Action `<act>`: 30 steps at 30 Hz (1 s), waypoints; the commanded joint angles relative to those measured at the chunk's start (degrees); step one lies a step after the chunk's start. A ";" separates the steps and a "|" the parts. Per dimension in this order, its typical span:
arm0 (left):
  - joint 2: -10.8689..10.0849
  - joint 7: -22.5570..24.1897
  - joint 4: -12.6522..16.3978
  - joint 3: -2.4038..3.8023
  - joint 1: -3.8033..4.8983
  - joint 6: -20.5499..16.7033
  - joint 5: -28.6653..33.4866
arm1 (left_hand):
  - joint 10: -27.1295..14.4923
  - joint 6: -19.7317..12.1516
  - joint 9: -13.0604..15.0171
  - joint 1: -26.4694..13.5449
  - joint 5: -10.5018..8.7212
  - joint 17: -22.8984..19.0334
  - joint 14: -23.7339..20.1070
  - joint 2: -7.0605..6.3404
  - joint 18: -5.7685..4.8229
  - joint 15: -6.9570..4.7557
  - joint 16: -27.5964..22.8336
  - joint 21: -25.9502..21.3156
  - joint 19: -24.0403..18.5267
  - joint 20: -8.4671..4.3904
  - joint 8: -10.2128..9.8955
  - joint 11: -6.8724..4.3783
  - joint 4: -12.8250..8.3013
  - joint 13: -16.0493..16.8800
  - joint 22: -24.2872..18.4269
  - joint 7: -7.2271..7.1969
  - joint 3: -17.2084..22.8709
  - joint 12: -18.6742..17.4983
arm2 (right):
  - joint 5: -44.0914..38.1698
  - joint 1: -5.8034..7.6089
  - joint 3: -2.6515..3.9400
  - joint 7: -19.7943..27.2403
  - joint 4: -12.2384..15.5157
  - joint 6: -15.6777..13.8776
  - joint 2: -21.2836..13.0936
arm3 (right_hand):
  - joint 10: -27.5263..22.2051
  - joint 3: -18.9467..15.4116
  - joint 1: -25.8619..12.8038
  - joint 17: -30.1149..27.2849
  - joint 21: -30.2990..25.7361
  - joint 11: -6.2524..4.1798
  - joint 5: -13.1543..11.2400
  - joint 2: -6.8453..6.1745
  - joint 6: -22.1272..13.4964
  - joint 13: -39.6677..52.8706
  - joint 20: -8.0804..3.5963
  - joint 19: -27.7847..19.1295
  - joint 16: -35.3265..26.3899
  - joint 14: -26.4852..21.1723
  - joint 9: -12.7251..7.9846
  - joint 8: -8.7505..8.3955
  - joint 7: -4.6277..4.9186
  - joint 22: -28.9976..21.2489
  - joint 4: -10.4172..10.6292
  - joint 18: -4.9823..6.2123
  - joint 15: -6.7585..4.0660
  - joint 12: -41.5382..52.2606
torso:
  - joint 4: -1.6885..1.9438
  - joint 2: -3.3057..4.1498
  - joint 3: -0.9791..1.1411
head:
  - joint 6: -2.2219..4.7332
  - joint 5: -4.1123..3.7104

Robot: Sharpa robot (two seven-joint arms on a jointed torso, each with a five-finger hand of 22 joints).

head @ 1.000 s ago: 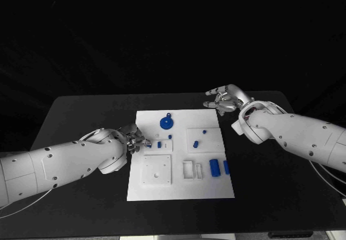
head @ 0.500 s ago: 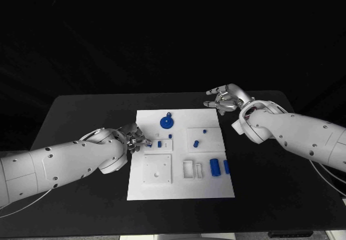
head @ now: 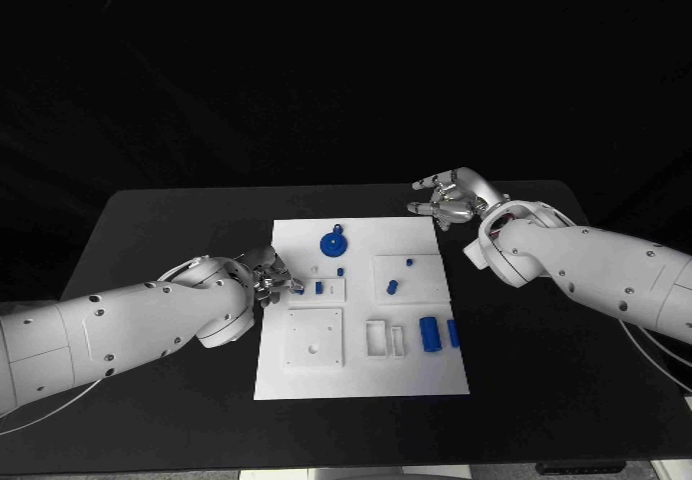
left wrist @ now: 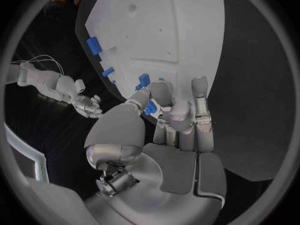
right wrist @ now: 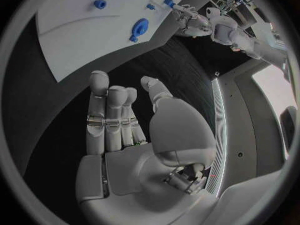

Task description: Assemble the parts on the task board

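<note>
The left hand (head: 264,273) leans over the left edge of the white task board (head: 361,380) on the black desk (head: 159,215), fingers curled round a small blue part (left wrist: 150,108), likely to seat it in the nearby fixture; the right hand (head: 450,198) hovers beyond the board's far right corner, fingers apart, holding nothing. Other blue parts (head: 428,334) and a blue disc (head: 332,244) lie on the board, clear of the left hand.
</note>
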 commanded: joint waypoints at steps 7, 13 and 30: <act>0.07 -1.15 0.26 -0.59 -0.87 4.73 0.66 | 0.66 15.98 0.01 1.07 -0.26 -0.17 0.24 0.85 -0.38 -0.08 -0.28 0.32 -0.21 -0.35 0.30 -2.10 -2.61 0.08 1.08 -6.92 2.86 0.23 | -0.10 -0.13 0.02 0.56 -0.01 0.77 0.05 | 0.19 0.34 -0.55 0.08 0.22 -0.37 0.30 0.18 0.45 0.08 -0.01 2.01 0.00 0.22 0.10 -0.05 -0.02 1.98 -0.09 0.77 -0.20 0.09 | -0.02 0.02 0.04 | -0.07 -0.01; 0.11 -1.44 0.05 -0.59 -0.88 5.75 0.96 | 0.66 15.93 -0.03 1.02 -0.67 -0.39 0.20 0.96 -0.45 -0.06 -0.47 0.22 -0.24 -0.39 0.24 -2.07 -2.36 0.03 1.04 -6.89 2.72 0.14 | -0.09 -0.17 0.02 0.55 -0.02 0.77 0.07 | 0.19 0.34 -0.55 0.08 0.22 -0.37 0.30 0.18 0.45 0.08 -0.01 2.01 0.00 0.22 0.10 -0.05 -0.02 1.98 -0.09 0.77 -0.20 0.09 | -0.02 0.00 0.05 | -0.07 -0.01; 0.18 -1.71 -0.35 -0.59 -0.88 9.45 2.49 | 0.68 15.75 -0.37 -0.33 1.37 -1.00 0.03 -0.82 -1.19 0.09 -1.06 -0.65 -0.20 -0.91 0.01 -1.87 -1.05 -0.46 1.01 -6.82 2.36 0.06 | -0.08 -0.19 0.02 0.57 -0.06 0.77 0.13 | 0.19 0.34 -0.55 0.08 0.22 -0.37 0.30 0.18 0.45 0.08 -0.01 2.01 0.00 0.22 0.10 -0.05 -0.02 1.98 -0.09 0.77 -0.20 0.09 | -0.04 0.01 0.06 | -0.06 -0.06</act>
